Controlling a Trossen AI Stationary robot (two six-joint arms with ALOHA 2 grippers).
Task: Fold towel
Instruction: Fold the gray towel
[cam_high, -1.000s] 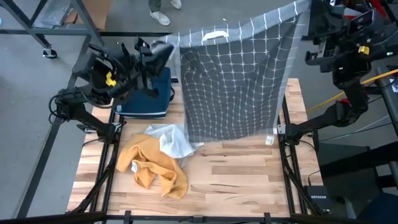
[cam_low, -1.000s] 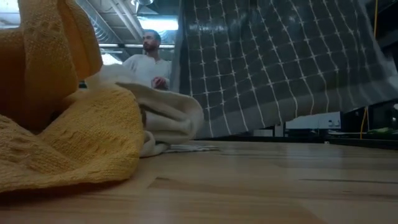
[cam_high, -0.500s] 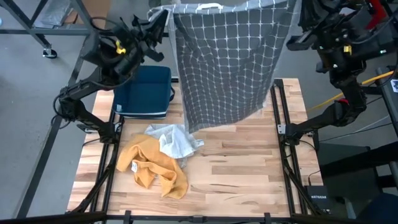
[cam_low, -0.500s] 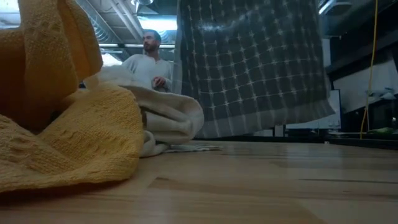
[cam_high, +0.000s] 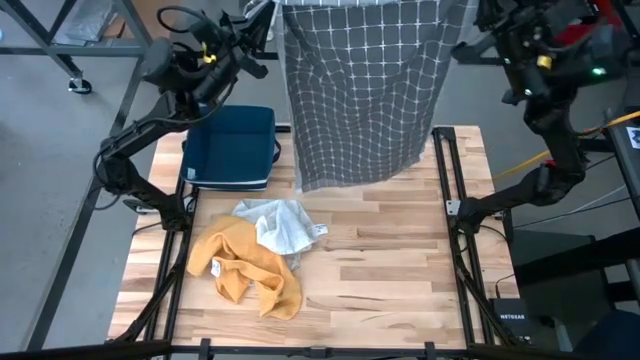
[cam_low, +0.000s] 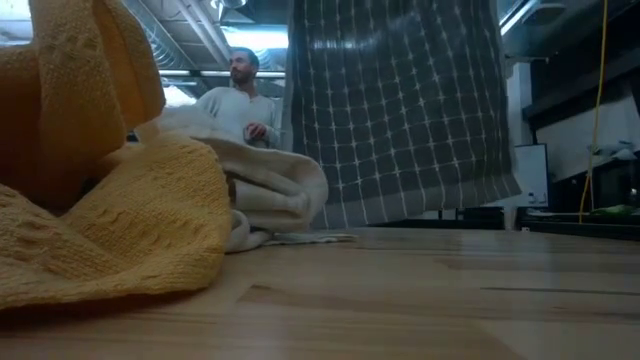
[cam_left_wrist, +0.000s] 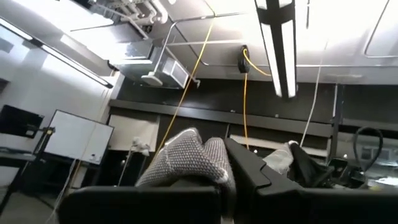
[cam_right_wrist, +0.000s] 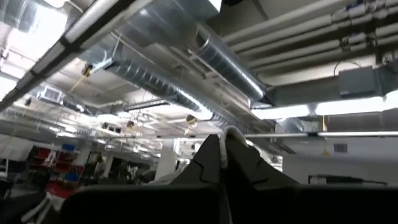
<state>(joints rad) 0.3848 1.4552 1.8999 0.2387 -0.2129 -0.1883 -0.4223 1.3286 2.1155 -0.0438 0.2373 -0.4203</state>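
High view: the grey checked towel (cam_high: 362, 90) hangs spread between the two raised arms, above the far part of the table (cam_high: 400, 290); its lower edge is free in the air. The left gripper (cam_high: 262, 12) holds one top corner and the right gripper (cam_high: 470, 22) holds the other. To do this step well, I think both arms should keep the top edge stretched and level, then lower the cloth onto the bare wood near the right side, away from the yellow cloth (cam_high: 245, 268), the pale cloth (cam_high: 280, 228) and the blue case (cam_high: 235, 148).

Low view: the towel (cam_low: 400, 110) hangs like a curtain, with its hem just above the table top (cam_low: 420, 290) and lower on one side. The yellow cloth (cam_low: 110, 210) is in front, and a person (cam_low: 240, 100) stands in the room behind.

Left wrist view: the left gripper (cam_left_wrist: 227, 177) is closed, and a bunch of grey fabric (cam_left_wrist: 189, 158) is pinched between its fingers.

Right wrist view: the right gripper (cam_right_wrist: 224, 163) is also closed; a thin pale edge of the towel (cam_right_wrist: 231, 132) comes out at the tips.
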